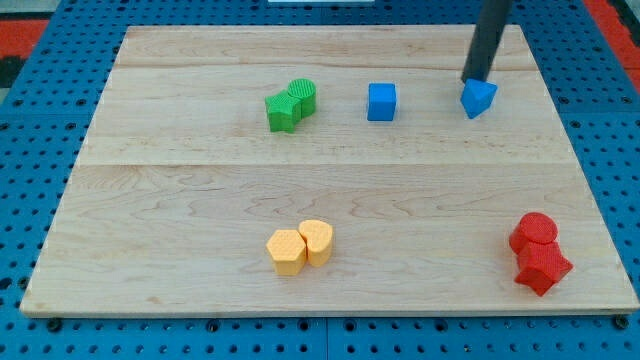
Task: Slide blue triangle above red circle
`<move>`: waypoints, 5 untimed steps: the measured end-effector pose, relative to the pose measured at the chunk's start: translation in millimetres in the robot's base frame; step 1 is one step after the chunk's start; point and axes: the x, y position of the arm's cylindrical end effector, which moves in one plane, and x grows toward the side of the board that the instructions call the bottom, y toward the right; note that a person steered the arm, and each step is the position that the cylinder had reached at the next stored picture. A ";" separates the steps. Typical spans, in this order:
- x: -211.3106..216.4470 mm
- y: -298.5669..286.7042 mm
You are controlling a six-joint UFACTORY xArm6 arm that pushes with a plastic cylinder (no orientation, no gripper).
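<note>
The blue triangle (479,98) lies near the view's top right of the wooden board (200,200). My tip (472,79) stands just above and slightly left of it, touching or almost touching its upper edge. The red circle (535,230) lies near the view's bottom right, well below the blue triangle and a little to its right. A red star-like block (542,267) sits right below the red circle, touching it.
A blue cube (381,101) lies left of the triangle. A green circle (303,95) and a green star-like block (282,111) touch each other at top centre. Two yellow blocks (287,251) (317,241) sit together at the bottom centre.
</note>
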 end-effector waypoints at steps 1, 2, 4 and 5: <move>61.5 -6.3; 110.9 -6.3; 97.5 -40.6; 135.9 -37.2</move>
